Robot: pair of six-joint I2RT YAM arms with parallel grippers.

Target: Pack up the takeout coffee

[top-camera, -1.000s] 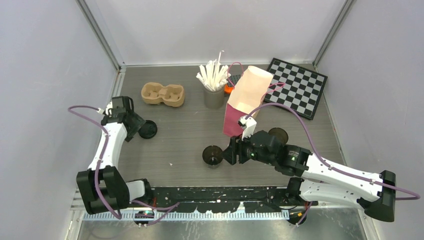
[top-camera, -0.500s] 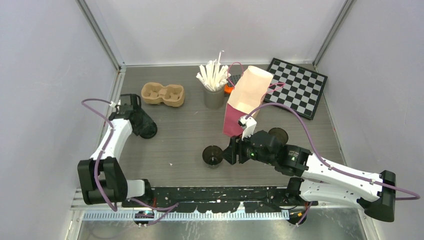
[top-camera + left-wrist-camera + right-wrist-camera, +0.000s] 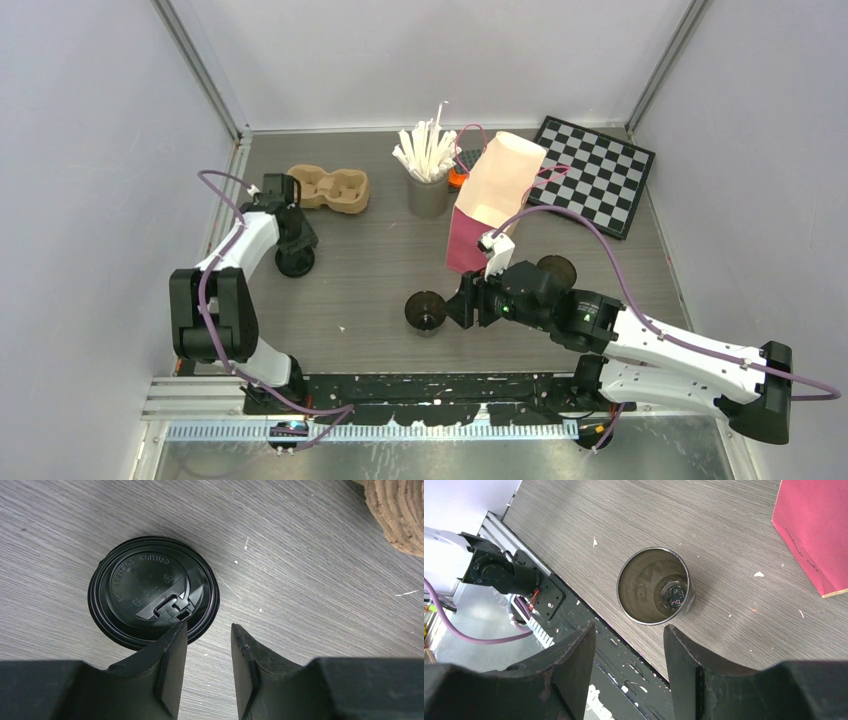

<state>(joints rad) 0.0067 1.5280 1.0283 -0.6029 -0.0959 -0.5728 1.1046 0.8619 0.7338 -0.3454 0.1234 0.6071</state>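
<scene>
**Left arm relocated to the lid, right arm static**

Diff vs a second ago: the left arm has swung in from the table's left edge toward the tray (image 3: 330, 188) and its elbow is a little more open. The right arm, cup and bag haven't moved.

Count:
- 1 black lid (image 3: 150, 587), flat on the table (image 3: 370, 260), near-left of the tray
- 1 lidless cup (image 3: 649, 587), upright at centre-front
- 1 more dark round item (image 3: 556, 270), partly hidden behind the right arm (cup or lid, can't tell)
- 1 two-well pulp tray
- 1 grey cup of white sticks (image 3: 428, 197)
- 1 pink bag (image 3: 495, 185), open-topped
- 1 checkerboard (image 3: 592, 172)

Pose:
- The left gripper (image 3: 207, 627) points down at the lid. Its jaws are narrowed to a slim gap with only table showing between them. One fingertip overlaps the lid's rim in the wrist view, and nothing is gripped.
- The right arm is stretched low across the front. The right gripper (image 3: 629, 626) has its jaws wide apart, with the cup just ahead of the fingertips, unheld.
</scene>
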